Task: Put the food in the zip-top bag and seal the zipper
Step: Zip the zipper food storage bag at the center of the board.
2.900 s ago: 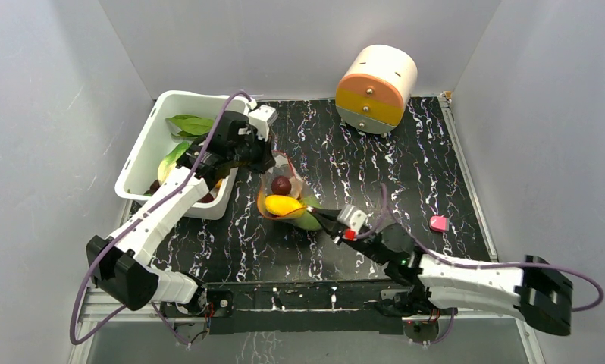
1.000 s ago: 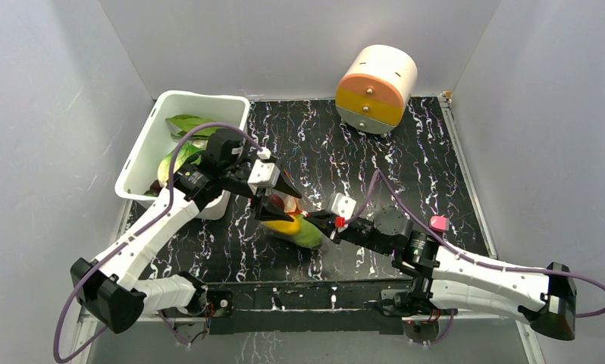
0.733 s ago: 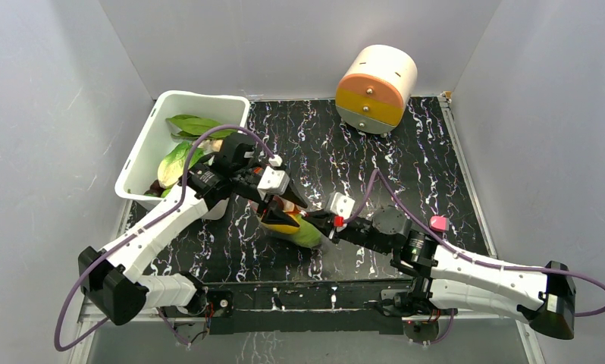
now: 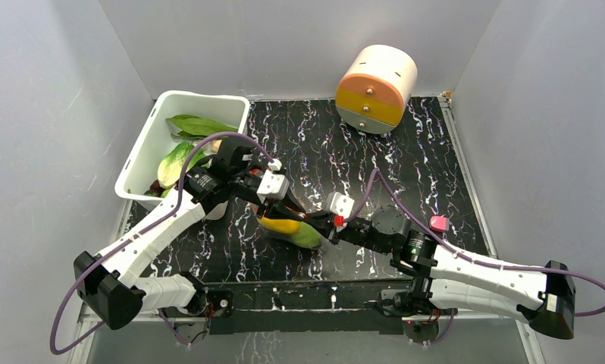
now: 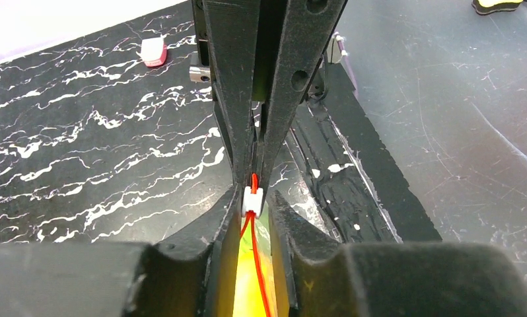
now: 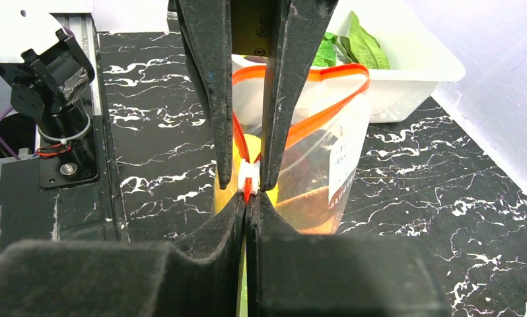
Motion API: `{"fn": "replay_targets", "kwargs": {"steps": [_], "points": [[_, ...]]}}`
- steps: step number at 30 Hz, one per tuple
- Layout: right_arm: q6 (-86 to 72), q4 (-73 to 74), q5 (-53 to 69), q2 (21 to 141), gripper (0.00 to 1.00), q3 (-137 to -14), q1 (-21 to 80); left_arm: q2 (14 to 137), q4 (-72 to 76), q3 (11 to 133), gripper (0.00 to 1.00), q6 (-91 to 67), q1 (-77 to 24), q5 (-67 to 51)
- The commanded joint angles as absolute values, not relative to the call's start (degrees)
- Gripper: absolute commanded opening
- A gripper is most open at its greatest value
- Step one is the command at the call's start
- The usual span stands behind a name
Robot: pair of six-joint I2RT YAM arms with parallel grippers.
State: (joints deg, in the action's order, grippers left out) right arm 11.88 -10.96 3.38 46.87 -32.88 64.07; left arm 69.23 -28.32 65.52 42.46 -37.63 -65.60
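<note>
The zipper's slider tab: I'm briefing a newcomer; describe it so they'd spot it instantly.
On the black marbled table, find the clear plastic bag. Its orange-red zipper strip carries one small white slider tab, the strip's only white piece.

White bin blocks left of zip-top bag; far mat open.

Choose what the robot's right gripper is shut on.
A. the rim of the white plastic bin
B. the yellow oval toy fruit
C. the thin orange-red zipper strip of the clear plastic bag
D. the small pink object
C: in the right wrist view the right gripper is closed on the orange-red zipper strip just beside its small white slider, at the clear plastic bag's mouth.
</note>
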Motion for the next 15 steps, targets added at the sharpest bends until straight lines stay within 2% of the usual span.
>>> {"fn": "replay_targets", "kwargs": {"steps": [1,8,15], "points": [[11.3,-16.2,4.0,46.7,0.0,-35.3,64.2,68.7,-28.9,66.2,0.17,44.6,-37.9,-67.7],[11.2,-16.5,3.6,46.5,0.0,-35.0,64.2,68.5,-29.4,66.0,0.0,45.0,-37.9,-65.9],[11.2,-17.3,2.0,44.9,0.0,-34.0,64.2,68.5,-32.2,66.7,0.0,46.4,-37.9,-61.4]]}}
